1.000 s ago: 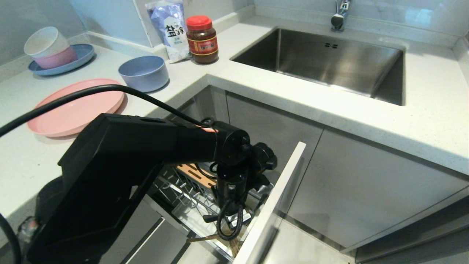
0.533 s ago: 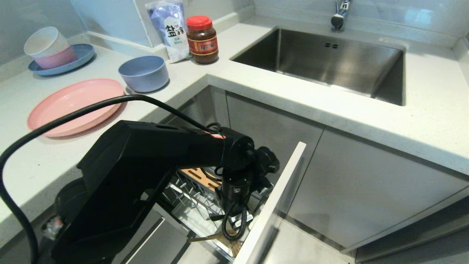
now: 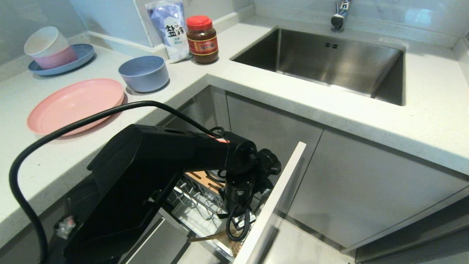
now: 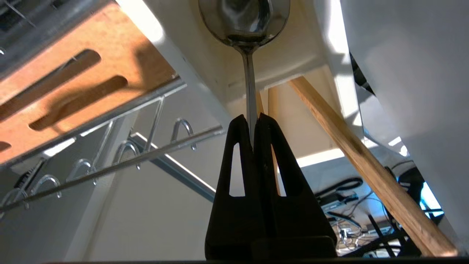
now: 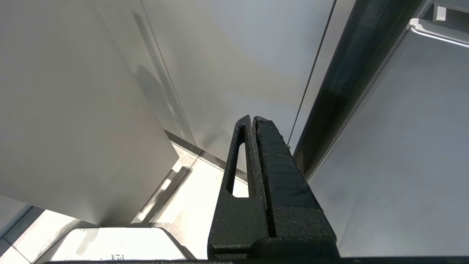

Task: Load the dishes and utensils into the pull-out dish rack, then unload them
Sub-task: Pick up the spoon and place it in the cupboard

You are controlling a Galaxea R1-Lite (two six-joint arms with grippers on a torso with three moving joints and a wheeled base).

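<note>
Our bench (image 3: 329, 106) has the pink plate (image 3: 75, 104) and blue bowl (image 3: 144, 72) near its far left corner. Below its front edge sits the pull-out dish rack (image 3: 199, 214). Our left claw (image 4: 252, 123) is clamped on the spoon (image 4: 244, 22), whose handle runs straight out from the tips to its bowl at the white utensil holder, beside a chopstick (image 4: 366, 165). Our right claw (image 5: 253, 119) is pressed together, empty.

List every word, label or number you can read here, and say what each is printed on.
"盐": large character on the blue-and-white bag leaning against the wall behind the counter; the smaller print beneath is too small to read.
Red-lidded jar: its red label carries print, too small to read.
Nothing else legible.
</note>
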